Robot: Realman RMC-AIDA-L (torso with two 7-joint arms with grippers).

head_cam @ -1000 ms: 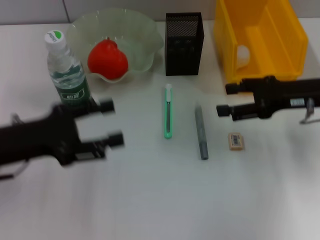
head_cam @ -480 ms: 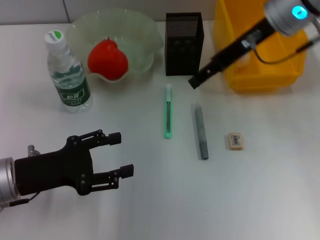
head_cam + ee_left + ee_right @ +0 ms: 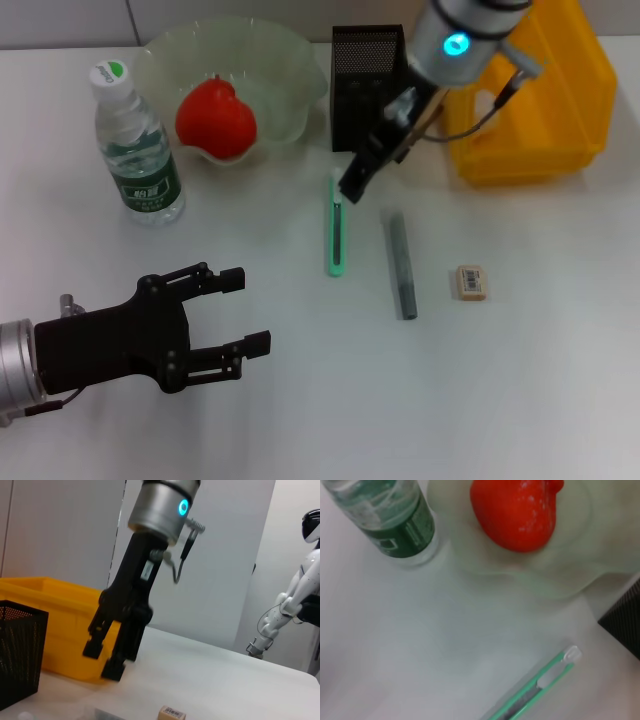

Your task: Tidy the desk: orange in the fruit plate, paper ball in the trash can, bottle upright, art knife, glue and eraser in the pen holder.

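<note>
The green art knife [image 3: 336, 230] lies mid-table, with the grey glue stick [image 3: 401, 262] and the eraser [image 3: 471, 282] to its right. My right gripper [image 3: 355, 185] hangs open just above the knife's far end, in front of the black pen holder [image 3: 368, 85]; the left wrist view shows its fingers [image 3: 92, 647] apart and empty. The orange [image 3: 214, 120] sits in the fruit plate [image 3: 290, 70]. The bottle [image 3: 138, 150] stands upright beside it. My left gripper [image 3: 246, 312] is open and empty at the near left. I cannot make out the paper ball.
The yellow trash can [image 3: 560, 90] stands at the back right, and my right arm crosses its far-left corner. The right wrist view shows the knife [image 3: 535, 690], the bottle [image 3: 395, 520], the orange [image 3: 517, 512] and a corner of the pen holder [image 3: 625, 625].
My right arm swung left from in front of the trash can and dropped toward the knife's far end. My left gripper came down at the near left, then held still.
</note>
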